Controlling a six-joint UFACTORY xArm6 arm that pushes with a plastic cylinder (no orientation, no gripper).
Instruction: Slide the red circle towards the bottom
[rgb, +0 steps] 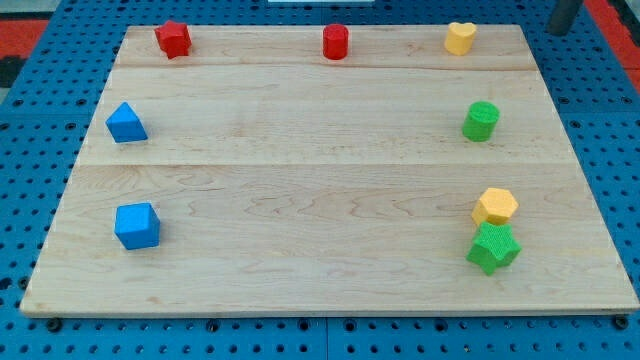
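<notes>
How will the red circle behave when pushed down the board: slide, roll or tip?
The red circle stands upright on its flat end, squat, so it will probably slide rather than tip or roll. The wooden board looks smooth, so drag is likely low. Its round side may let it slip off my tip if pushed off-centre; the tip is now off the board, at the view's top right.

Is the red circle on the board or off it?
On the board: the red circle stands on the wooden board near its top edge. My tip is off the board.
</notes>
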